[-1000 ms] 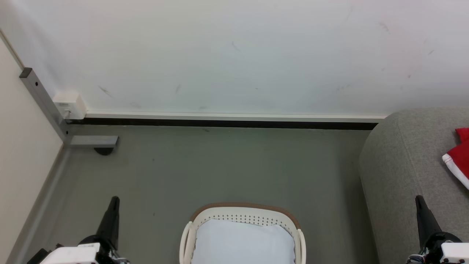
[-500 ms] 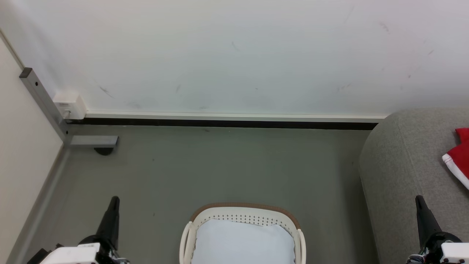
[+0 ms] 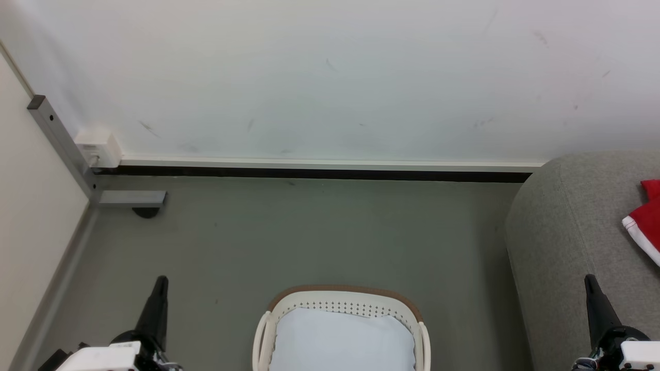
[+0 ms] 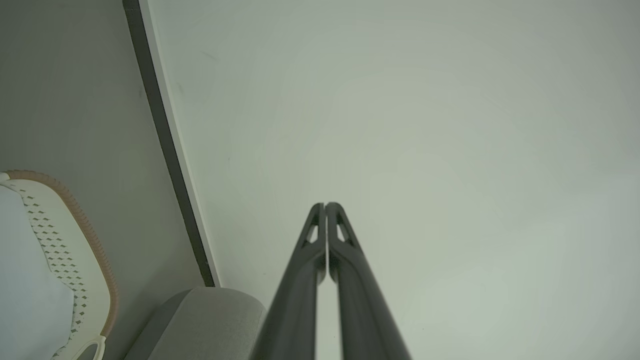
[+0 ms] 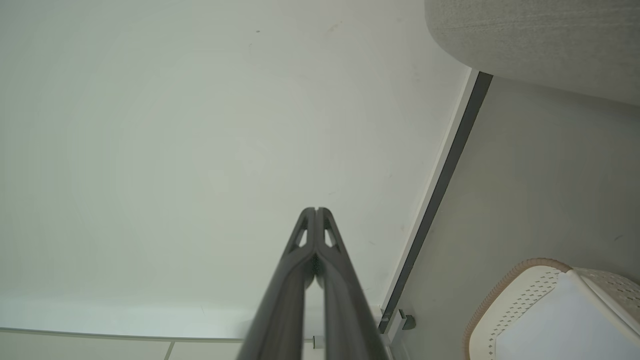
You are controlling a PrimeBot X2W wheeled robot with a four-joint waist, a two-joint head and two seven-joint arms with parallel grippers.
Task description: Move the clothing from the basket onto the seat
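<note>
— Nearly finished, do you reckon?

— Looks close to it. The clothing (image 3: 647,219) lies on the seat (image 3: 567,242) at the right edge of the frame. It's red with a white-striped hem, and part of it is cut off by that edge. The basket (image 3: 343,294) sits on the floor (image 3: 309,237) at bottom centre. What I can see inside it is a pale liner sheet (image 3: 343,337), no red at all. Its near end runs off the bottom of the frame, though, so I can't swear nothing is left there.

— And the grippers?

— Both idle. The left gripper (image 3: 161,281) is at lower left and the right gripper (image 3: 589,278) at lower right. Each points up the frame with its fingers pressed together, holding nothing. The right one is well apart from the red cloth.

— Count it for me.

— One basket, one seat, one sheet, two grippers. Of red garments I make out one heap, and whether that's a single piece or more I can't tell.

— So what's left?

— Little or nothing, I'd judge, save a look into the basket's hidden end.
</note>
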